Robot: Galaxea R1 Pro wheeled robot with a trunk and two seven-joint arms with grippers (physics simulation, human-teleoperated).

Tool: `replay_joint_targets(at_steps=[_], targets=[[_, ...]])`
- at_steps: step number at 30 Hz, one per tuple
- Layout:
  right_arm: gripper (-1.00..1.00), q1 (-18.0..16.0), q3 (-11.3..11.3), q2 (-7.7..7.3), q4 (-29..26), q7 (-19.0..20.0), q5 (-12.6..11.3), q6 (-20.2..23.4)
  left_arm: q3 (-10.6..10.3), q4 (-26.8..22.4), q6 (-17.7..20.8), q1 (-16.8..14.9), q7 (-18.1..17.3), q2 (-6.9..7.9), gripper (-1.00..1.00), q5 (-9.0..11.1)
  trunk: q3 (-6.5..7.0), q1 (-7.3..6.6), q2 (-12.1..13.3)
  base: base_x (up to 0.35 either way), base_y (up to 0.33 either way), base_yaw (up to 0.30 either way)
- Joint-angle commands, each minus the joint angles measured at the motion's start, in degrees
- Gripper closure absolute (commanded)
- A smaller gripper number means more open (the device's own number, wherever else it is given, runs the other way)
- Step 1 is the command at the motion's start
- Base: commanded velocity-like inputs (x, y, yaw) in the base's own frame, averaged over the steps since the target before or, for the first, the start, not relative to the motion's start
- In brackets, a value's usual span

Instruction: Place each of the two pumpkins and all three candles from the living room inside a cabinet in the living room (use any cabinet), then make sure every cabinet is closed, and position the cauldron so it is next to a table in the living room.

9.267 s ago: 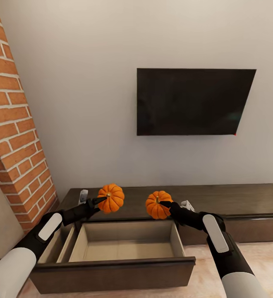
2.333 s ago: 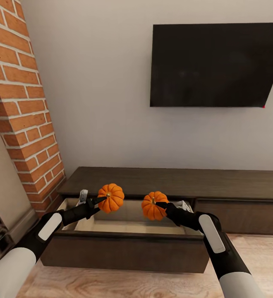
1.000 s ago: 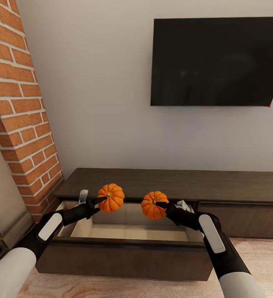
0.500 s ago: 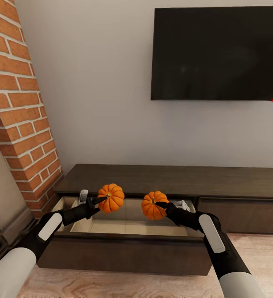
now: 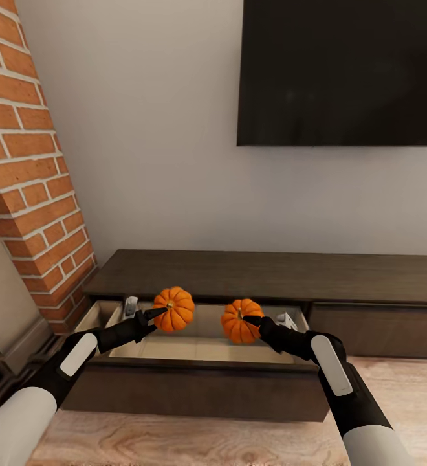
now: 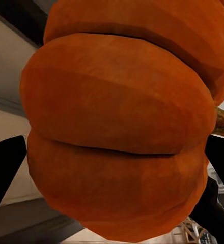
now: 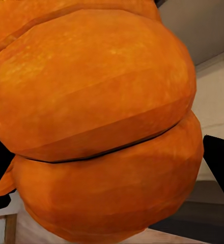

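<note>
Orange ribbed pumpkins (image 5: 173, 309) over wooden cabinet (image 5: 265, 275)

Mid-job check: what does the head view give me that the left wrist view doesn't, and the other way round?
Head view alone: the right gripper shut on the right pumpkin, the TV, the brick column, the cabinet top. Left wrist alone: close-up ribs of the left pumpkin. Both: that pumpkin in the left gripper, above the open drawer.

Even, soft, bright render light; faint shadow under cabinet (image 5: 272, 275) top. Matte TV (image 5: 343, 71), no glare. Straight lines splay toward head-view edges. Wrist views blocky, pumpkin faceted close-up.
</note>
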Motion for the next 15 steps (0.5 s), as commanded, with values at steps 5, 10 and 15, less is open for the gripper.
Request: replay_joint_targets(at_steps=[5, 10, 15], targets=[[1.00, -0.03, -0.08, 0.01, -0.04, -0.08, -0.33, 0.26, -0.18, 0.00, 0.31, -0.04, -0.04, -0.02, 1.00, 0.56, -1.17, 0.11, -0.10, 0.000, 0.000, 0.000], [1.00, -0.03, -0.08, 0.01, -0.04, -0.08, -0.31, 0.26, -0.18, -0.01, 0.31, -0.02, -0.04, -0.03, 1.00, 0.56, -2.05, 0.22, -0.15, 0.000, 0.000, 0.000], [1.00, -0.03, -0.08, 0.01, -0.04, -0.08, -0.31, 0.26, -0.18, -0.07, 0.31, -0.03, -0.04, -0.02, 1.00, 0.53, -2.05, 0.22, -0.15, 0.000, 0.000, 0.000]])
